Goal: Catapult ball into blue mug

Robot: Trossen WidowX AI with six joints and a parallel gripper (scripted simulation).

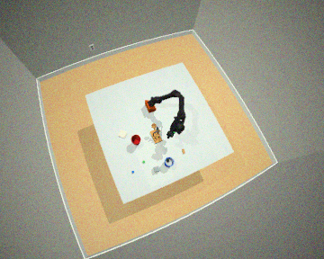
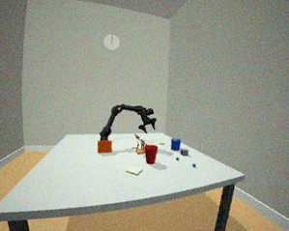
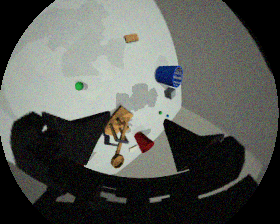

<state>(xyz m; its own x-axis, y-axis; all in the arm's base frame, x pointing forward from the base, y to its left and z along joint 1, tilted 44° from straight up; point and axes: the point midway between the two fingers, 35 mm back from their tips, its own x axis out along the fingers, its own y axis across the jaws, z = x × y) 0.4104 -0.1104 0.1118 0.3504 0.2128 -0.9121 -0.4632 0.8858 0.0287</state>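
My gripper [image 1: 175, 133] [image 2: 149, 129] [image 3: 138, 117] is open and empty, raised above the table beside the wooden catapult [image 1: 156, 136] [image 2: 140, 151] [image 3: 120, 121]. The catapult's spoon cup [image 3: 117, 160] points away from the blue mug [image 1: 170, 162] [image 2: 175, 144] [image 3: 167, 75], and no ball shows in it. The mug stands upright. A dark spot shows inside it in the top view; whether that is a ball I cannot tell. A green ball [image 3: 79, 86] lies on the table on the arm's side of the catapult.
A red cup [image 1: 136, 139] [image 2: 151, 154] [image 3: 144, 142] stands beside the catapult. A grey cube [image 2: 184, 153] [image 3: 170, 93] is near the mug. A smaller green ball [image 2: 177, 158] and blue ball [image 2: 194, 165], an orange block [image 3: 131, 38], a cream pad [image 2: 134, 171] and an orange box [image 2: 105, 147] are also there.
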